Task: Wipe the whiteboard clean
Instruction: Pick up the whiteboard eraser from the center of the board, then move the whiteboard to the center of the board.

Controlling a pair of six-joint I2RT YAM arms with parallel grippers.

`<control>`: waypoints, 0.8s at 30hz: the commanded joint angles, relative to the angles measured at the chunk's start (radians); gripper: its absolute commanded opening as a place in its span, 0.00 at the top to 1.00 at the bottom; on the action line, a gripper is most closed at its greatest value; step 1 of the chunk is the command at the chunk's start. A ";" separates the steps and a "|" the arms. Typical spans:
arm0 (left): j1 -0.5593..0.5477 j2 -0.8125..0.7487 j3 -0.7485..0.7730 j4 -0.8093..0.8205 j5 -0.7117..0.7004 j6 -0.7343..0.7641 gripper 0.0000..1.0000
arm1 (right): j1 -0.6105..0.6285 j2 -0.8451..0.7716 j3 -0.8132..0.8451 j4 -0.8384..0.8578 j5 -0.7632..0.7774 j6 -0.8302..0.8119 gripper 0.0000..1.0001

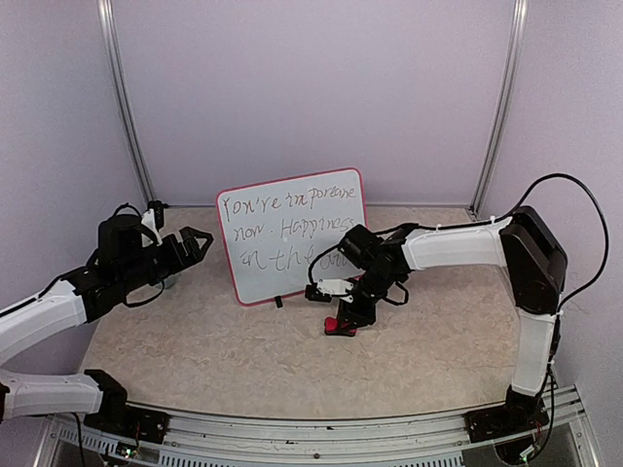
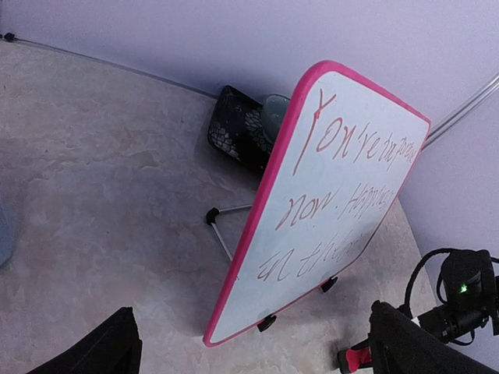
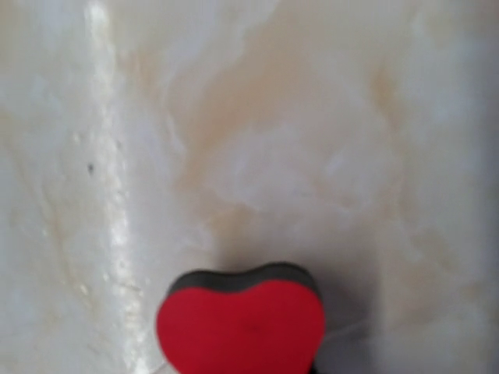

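The whiteboard [image 1: 292,233] [image 2: 343,195] stands tilted back at the table's middle rear, pink-framed, with dark handwriting across it. A red heart-shaped eraser [image 1: 339,326] [image 3: 242,327] [image 2: 357,357] with a dark underside lies on the table in front of the board's right part. My right gripper [image 1: 348,316] points down right at the eraser; its fingers are hidden in both views, so contact is unclear. My left gripper [image 1: 195,243] [image 2: 265,354] hovers left of the board with its fingers spread wide and nothing between them.
Behind the board sits a black patterned object [image 2: 238,125] with a pale green cup, beside the board's wire stand [image 2: 222,226]. Purple walls and metal corner posts [image 1: 122,97] close in the back. A cable loops off the right arm [image 1: 574,195].
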 commanded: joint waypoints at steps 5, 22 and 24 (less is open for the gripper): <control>0.034 0.034 0.051 0.067 0.073 0.029 0.01 | -0.003 -0.184 -0.086 0.224 -0.042 0.072 0.79; 0.208 0.042 -0.126 0.631 0.371 -0.012 0.02 | -0.003 -0.313 -0.112 0.643 0.127 0.372 0.77; 0.248 0.112 -0.118 0.711 0.443 -0.009 0.03 | -0.003 -0.320 -0.115 0.661 0.109 0.390 0.77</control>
